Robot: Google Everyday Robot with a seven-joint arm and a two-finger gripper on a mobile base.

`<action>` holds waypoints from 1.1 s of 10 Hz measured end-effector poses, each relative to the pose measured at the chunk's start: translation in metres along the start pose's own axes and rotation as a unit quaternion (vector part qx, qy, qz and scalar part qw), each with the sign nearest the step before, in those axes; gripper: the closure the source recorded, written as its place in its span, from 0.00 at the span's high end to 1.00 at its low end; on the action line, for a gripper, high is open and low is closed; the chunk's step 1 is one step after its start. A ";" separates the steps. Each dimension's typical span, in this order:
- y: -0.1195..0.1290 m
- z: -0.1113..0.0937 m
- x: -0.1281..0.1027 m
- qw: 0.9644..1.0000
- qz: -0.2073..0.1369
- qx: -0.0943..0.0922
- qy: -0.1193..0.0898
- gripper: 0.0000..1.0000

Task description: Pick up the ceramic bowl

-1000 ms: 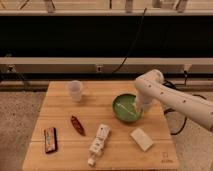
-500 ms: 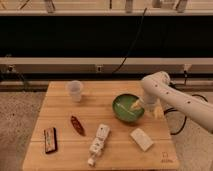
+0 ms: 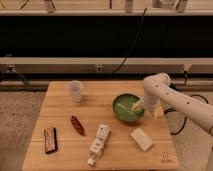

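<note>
From the camera view I see the ceramic bowl (image 3: 127,107) sitting right of centre on the wooden table (image 3: 60,110). My gripper (image 3: 141,106) is down at the bowl's right rim, a pale finger (image 3: 136,105) reaching over the inside. I cannot tell whether it grips.

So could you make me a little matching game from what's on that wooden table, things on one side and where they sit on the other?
Things:
1. plastic cup
2. green bowl
3. dark red item
4. claw

Places:
A. at the right rim of the bowl
B. back left part of the table
C. right of centre, under the arm's end
D. left of centre, between the cup and the front edge

Pairs: 1-B, 2-C, 3-D, 4-A
</note>
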 end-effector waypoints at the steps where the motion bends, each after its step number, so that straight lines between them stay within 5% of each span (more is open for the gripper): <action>1: 0.001 0.002 0.000 1.000 0.000 0.000 -0.001 0.49; 6: 0.002 0.004 0.000 1.000 -0.003 0.002 -0.006 0.04; 9: 0.003 0.001 0.001 1.000 -0.007 0.004 -0.006 0.00; 11: -0.004 -0.022 0.002 1.000 -0.019 -0.002 0.002 0.00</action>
